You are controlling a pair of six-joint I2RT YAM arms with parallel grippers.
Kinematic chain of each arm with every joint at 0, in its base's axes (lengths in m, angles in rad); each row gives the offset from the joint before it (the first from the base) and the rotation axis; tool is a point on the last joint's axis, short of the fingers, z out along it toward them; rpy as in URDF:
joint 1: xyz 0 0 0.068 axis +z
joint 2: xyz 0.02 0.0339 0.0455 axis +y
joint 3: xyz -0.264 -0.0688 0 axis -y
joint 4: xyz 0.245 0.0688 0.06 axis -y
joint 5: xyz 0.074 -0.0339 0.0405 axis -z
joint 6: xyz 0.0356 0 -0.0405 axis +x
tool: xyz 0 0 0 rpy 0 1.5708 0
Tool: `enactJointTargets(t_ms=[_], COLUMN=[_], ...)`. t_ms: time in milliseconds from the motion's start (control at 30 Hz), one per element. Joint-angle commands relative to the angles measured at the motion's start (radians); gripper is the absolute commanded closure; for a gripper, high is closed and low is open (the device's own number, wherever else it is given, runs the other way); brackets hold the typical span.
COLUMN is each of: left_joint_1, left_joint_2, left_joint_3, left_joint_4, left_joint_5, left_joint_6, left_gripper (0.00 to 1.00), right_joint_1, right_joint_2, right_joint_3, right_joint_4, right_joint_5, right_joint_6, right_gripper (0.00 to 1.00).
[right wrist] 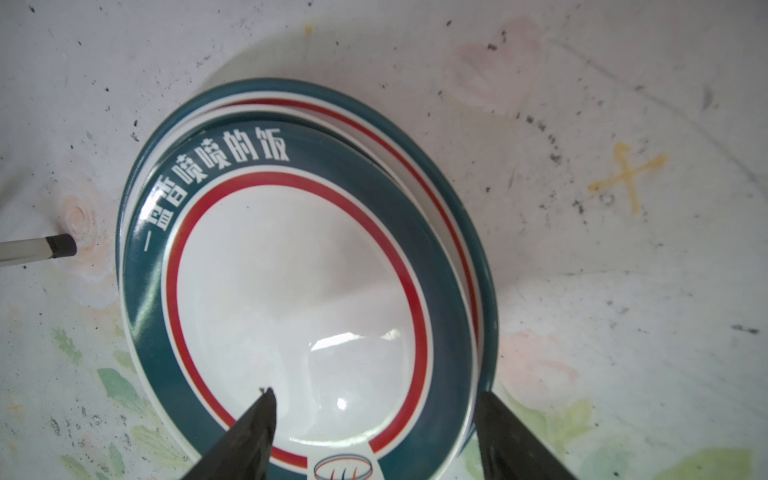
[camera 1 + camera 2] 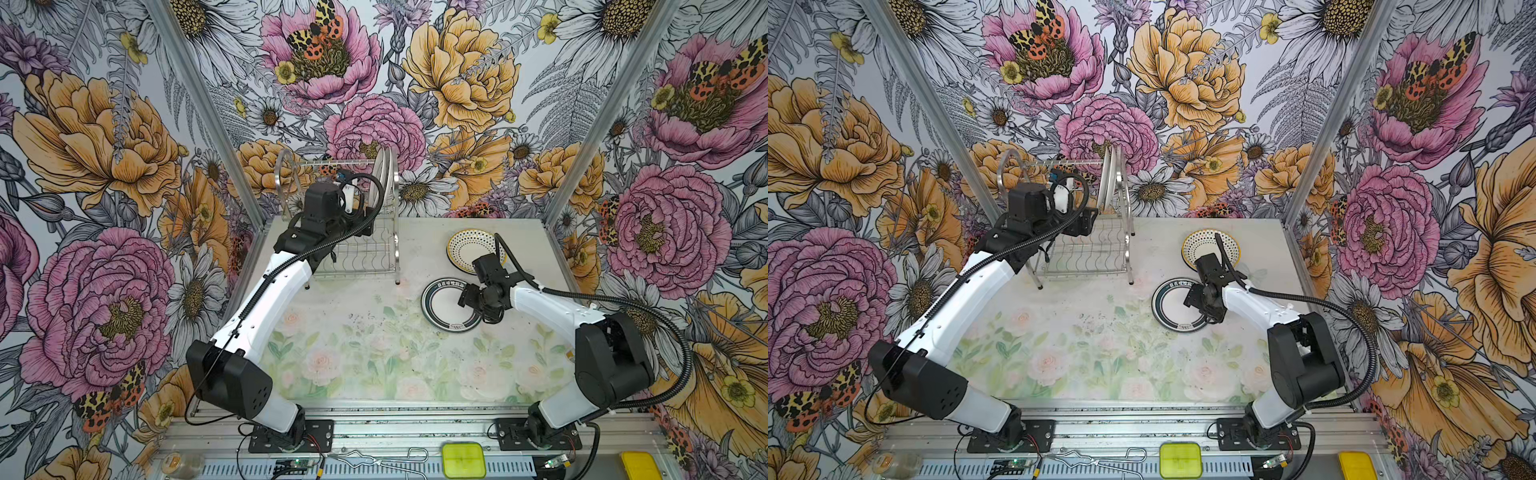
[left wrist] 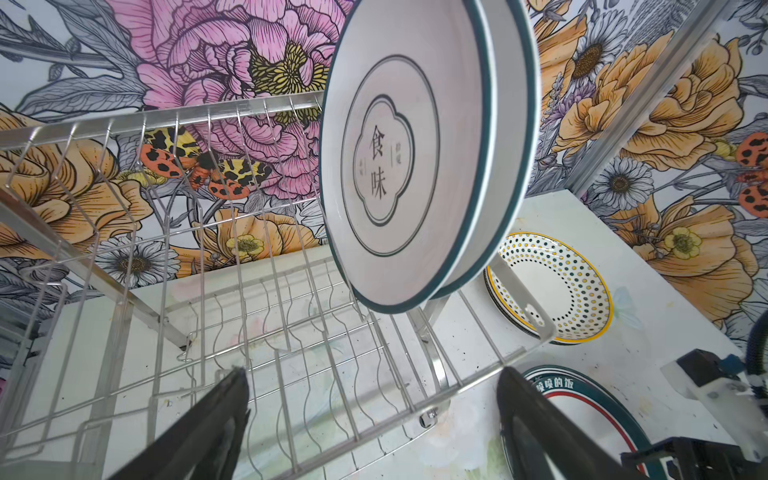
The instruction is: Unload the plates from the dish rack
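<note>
**Two plates in the rack, both jaws open, nothing held**

The left jaws stood wide open and empty, just short of the dish rack (image 3: 521,295). They were aimed at the two teal-rimmed plates (image 3: 415,166), which stood upright and nearly touching at the upper tier's end nearest the right arm. The right jaws were open too, straddling the rim of the teal-and-red plate stack (image 1: 291,270). That stack lay on the tabletop (image 2: 353,357) off the rack's right-arm end, toward the arm bases. The dotted plate stack (image 2: 469,245) lay off the same end, farther back.

Risks, as I judged them:
- The two racked plates sat so close that one closing could pinch both, or pull one and tip its neighbour out.
- A low approach could snag the wires and drag the light rack.
- The top teal-and-red plate sat off-centre on its stack, so a nudge from the right jaws could slide it.

Hard to see:
- The left wrist covered mid-rack in both top views.
- The rear plate's face was hidden behind the front one.
- I couldn't count either stack.
- I couldn't tell whether the right jaws touched the plate.
</note>
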Motion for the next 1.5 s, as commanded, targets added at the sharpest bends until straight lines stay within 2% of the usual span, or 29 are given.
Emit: enactJointTargets(t_ms=[0,700,1467], left_joint_1=[0.015,0.031,0.035], left_joint_2=[0.015,0.122,0.202], left_joint_3=[0.047,0.142,0.216], left_joint_4=[0.025,0.007,0.007], left_joint_5=[0.069,0.075,0.107], left_joint_6=[0.048,0.116,0.130], left_gripper=[0.11,0.20,0.27], right_joint_1=[0.007,-0.011,-0.043], right_joint_2=[0.007,-0.045,-0.093], right_joint_3=[0.027,0.034,0.000], right_joint_4=[0.019,0.033,0.033], right_joint_5=[-0.005,-0.034,-0.041], right_joint_6=[-0.012,-0.002,-0.006], right_gripper=[0.23,0.23,0.23])
